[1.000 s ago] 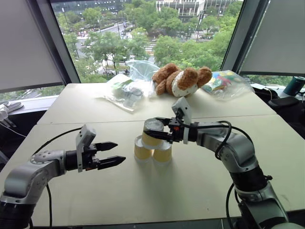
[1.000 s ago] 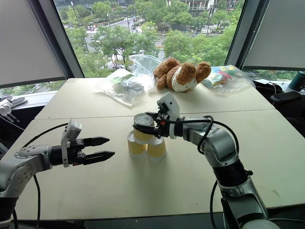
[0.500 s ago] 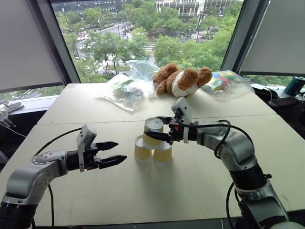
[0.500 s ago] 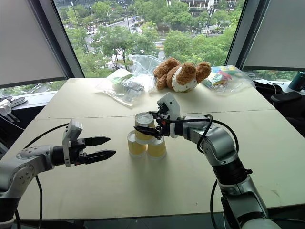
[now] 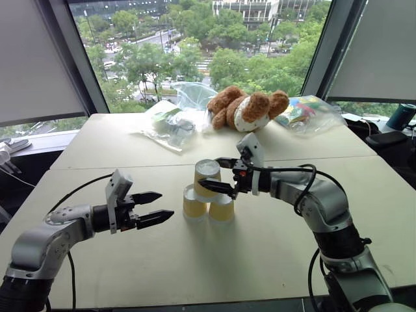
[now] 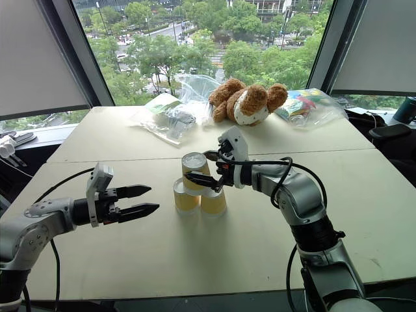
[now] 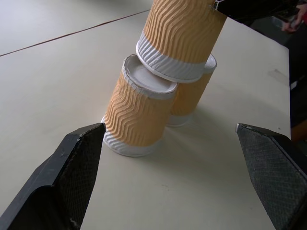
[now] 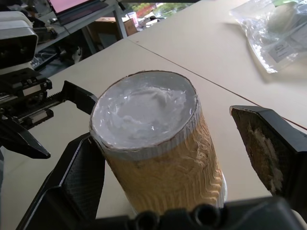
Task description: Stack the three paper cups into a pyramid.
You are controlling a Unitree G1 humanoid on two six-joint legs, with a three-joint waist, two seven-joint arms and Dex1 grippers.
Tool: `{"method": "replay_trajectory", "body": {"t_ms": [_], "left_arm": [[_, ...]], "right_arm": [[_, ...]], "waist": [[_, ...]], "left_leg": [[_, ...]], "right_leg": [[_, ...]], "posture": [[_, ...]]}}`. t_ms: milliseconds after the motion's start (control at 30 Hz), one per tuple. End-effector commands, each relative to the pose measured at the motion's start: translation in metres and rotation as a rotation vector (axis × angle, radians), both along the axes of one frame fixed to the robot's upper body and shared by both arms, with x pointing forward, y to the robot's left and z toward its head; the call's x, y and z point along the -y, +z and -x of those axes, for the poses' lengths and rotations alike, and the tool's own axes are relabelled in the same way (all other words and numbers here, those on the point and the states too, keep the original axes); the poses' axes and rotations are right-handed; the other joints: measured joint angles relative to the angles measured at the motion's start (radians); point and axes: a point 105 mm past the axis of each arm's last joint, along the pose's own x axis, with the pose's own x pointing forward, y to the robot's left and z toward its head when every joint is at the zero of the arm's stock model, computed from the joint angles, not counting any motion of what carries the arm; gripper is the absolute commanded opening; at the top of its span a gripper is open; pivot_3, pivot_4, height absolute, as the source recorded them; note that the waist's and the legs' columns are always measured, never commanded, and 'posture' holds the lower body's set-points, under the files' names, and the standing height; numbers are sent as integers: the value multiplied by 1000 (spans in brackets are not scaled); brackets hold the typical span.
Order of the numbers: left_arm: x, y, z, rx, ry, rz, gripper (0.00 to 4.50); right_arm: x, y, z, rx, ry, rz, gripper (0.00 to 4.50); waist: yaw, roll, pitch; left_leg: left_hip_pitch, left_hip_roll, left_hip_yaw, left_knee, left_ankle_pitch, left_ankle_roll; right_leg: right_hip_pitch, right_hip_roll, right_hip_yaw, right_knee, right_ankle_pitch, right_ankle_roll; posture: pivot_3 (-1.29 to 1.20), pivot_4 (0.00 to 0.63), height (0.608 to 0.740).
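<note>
Sitting mid-frame on the table [image 5: 97, 266]: two upside-down cups side by side, left cup [image 5: 193, 203] and right cup [image 5: 221, 209], with the top cup [image 5: 206, 178] resting across both. Flanking that top cup with fingers spread, gripping nothing: right gripper [image 5: 219, 175]. Hovering lower left, well apart, jaws wide and empty: left gripper [image 5: 152, 208].

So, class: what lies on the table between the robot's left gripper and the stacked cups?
Nothing: in the left eye view, only bare table separates the open left gripper from the cups.
</note>
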Motion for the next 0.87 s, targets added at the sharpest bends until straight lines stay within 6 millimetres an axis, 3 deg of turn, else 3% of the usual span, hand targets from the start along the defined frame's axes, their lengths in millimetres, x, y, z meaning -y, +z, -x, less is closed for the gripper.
{"method": "replay_trajectory", "body": {"t_ms": [33, 200, 400, 533, 767, 867], "left_arm": [[0, 7, 1, 31, -10, 0, 4500], [1, 8, -1, 29, -14, 0, 4500], [-2, 7, -1, 16, -11, 2, 4500], [-2, 6, -3, 6, -16, 9, 4500], [-14, 7, 4, -15, 9, 1, 4500], [-19, 7, 5, 9, 47, -22, 4500]], "right_arm": [[-1, 17, 18, 44, 66, -39, 4452], [6, 18, 24, 51, 68, -43, 4452], [53, 32, 23, 76, -73, -79, 4452], [73, 24, 30, 69, -122, -54, 4452], [160, -5, 74, -154, -310, -41, 4452], [179, -16, 80, -164, -406, -53, 4452]], "waist": [[0, 0, 0], [1, 0, 0], [4, 0, 0], [3, 0, 0], [27, 0, 0], [28, 0, 0]], "left_leg": [[0, 0, 0, 0, 0, 0], [0, 0, 0, 0, 0, 0], [0, -1, 0, 0, 0, 0], [0, 0, 0, 0, 0, 0], [-1, 0, 1, -2, -1, 1], [2, 0, 2, -1, -1, 2]], "right_leg": [[0, 0, 0, 0, 0, 0], [0, 0, 0, 0, 0, 0], [1, 0, 0, -1, 0, 0], [1, 0, 0, -1, 0, 0], [2, 0, -1, -5, 0, 0], [5, 0, 0, -5, 1, 1]], "posture": [[0, 150, 740], [0, 150, 740], [0, 150, 740], [0, 150, 740], [0, 150, 740], [0, 150, 740]]}}
